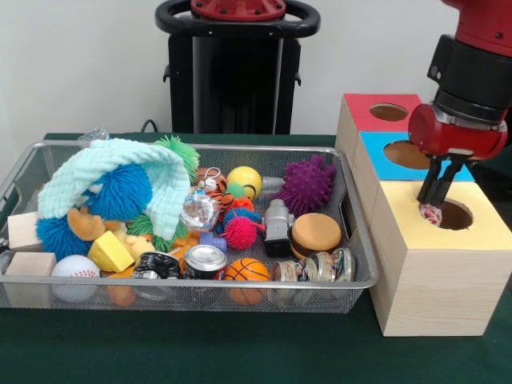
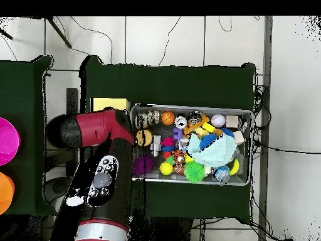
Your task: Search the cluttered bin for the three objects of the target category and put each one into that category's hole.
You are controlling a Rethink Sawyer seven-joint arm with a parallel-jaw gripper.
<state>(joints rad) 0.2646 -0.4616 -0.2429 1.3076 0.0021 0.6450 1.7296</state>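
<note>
- At the right of the front view, your gripper (image 1: 433, 210) hangs at the rim of the hole (image 1: 450, 214) in the yellow-topped box (image 1: 436, 268), its fingers clenched on a small dotted cloth piece (image 1: 431, 214); held there so the piece can fall straight in, by the look of it
- The blue-topped box (image 1: 382, 152) and red-topped box (image 1: 370, 114) stand in a row behind it toward the upper left, their holes not in play
- The bin (image 1: 362, 282) fills the centre and left of the frame on the green tabletop (image 1: 200, 352), just beside the boxes, so your carry stays short
- A mint-green cloth (image 1: 112, 176) is draped over spiky balls at the bin's left; anything under it is hidden
- No other dotted piece shows among the clutter; you will likely have to dig
- In the overhead view the red arm (image 2: 94, 141) covers the boxes at centre left, with only a yellow corner showing
</note>
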